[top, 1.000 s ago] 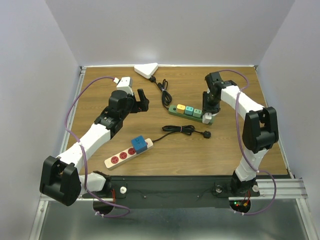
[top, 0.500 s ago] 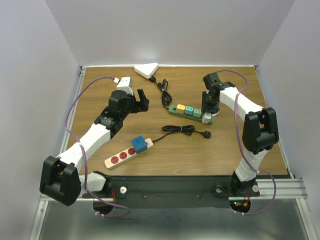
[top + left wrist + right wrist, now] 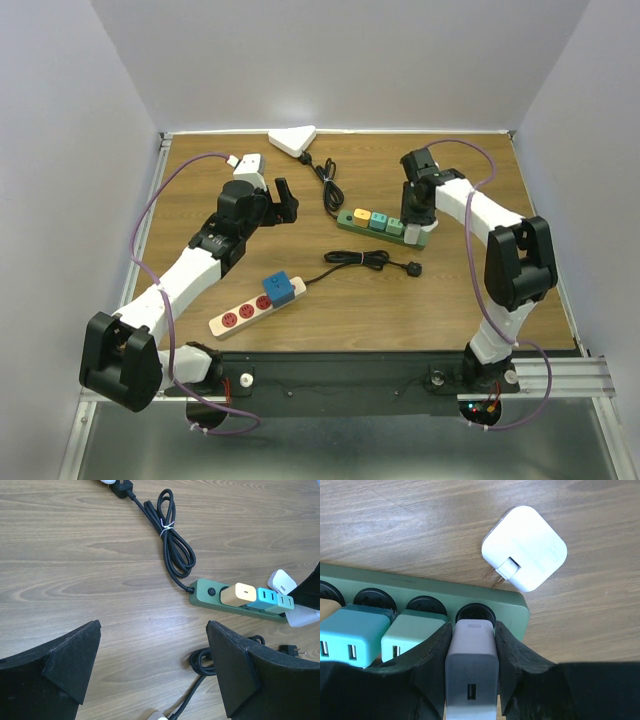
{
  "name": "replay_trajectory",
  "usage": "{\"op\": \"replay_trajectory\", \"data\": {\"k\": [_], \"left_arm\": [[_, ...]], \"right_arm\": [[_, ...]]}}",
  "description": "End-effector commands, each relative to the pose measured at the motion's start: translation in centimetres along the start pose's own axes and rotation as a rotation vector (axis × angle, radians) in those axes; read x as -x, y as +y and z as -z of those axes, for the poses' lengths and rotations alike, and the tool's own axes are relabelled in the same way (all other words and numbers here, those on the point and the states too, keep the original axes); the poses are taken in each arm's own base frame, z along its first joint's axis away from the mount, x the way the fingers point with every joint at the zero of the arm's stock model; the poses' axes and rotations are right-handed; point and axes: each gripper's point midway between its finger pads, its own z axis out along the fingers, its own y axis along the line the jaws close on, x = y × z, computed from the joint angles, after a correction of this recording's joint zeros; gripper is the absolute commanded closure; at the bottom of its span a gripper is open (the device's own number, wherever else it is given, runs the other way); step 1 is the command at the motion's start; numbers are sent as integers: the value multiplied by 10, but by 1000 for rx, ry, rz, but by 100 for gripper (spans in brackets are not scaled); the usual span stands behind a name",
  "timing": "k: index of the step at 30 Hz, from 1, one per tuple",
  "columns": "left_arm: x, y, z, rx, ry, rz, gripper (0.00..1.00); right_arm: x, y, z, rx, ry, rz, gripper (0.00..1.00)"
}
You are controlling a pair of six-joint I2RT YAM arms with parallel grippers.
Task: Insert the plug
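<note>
The grey plug (image 3: 471, 660) is pinched between the fingers of my right gripper (image 3: 472, 635). It hangs right over the last empty socket (image 3: 475, 612) of the green power strip (image 3: 395, 582), which lies near the middle of the worktop (image 3: 470, 290). Its pins are hidden under its own body, so I cannot tell whether they are lined up with the holes.

That is my main worry. If I press down while the pins are off, they will land on the socket rim, and the plug could twist or slip in the grip.

The strip also looks loose on the wood. My left gripper (image 3: 152, 650) is spread wide and holding nothing, well apart toward the far left, so nothing steadies the strip. A skewed push would likely slide or tip it.

The pale green adapter (image 3: 412, 630) sits just beside one finger (image 3: 437, 650). That finger may catch on it as I descend and stop the plug short of seating. The white adapter (image 3: 525, 547) lies just past the strip's end, so any sideways correction risks knocking it.
</note>
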Motion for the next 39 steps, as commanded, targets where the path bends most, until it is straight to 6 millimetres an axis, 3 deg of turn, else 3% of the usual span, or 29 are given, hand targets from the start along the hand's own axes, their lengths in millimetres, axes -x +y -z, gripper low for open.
{"op": "replay_trajectory", "data": {"k": [1, 4, 11, 19, 24, 30, 39], "left_arm": [[16, -3, 1, -15, -52, 1, 1], [15, -3, 2, -15, -51, 3, 1], [16, -3, 2, -16, -53, 1, 1], [17, -2, 6, -10, -59, 3, 1], [18, -2, 7, -9, -61, 2, 1], [17, -3, 7, -16, -57, 4, 1], [17, -3, 9, -18, -59, 5, 1]], "right_arm": [[-32, -10, -14, -84, 47, 25, 100], [-44, -14, -11, -99, 48, 11, 100], [-39, -19, 6, -129, -27, -1, 100], [-41, -21, -7, -154, -22, 23, 99], [-62, -28, -14, -154, -3, 13, 100], [-55, -28, -20, -155, -11, 30, 100], [-60, -33, -40, -138, 34, 28, 100]]}}
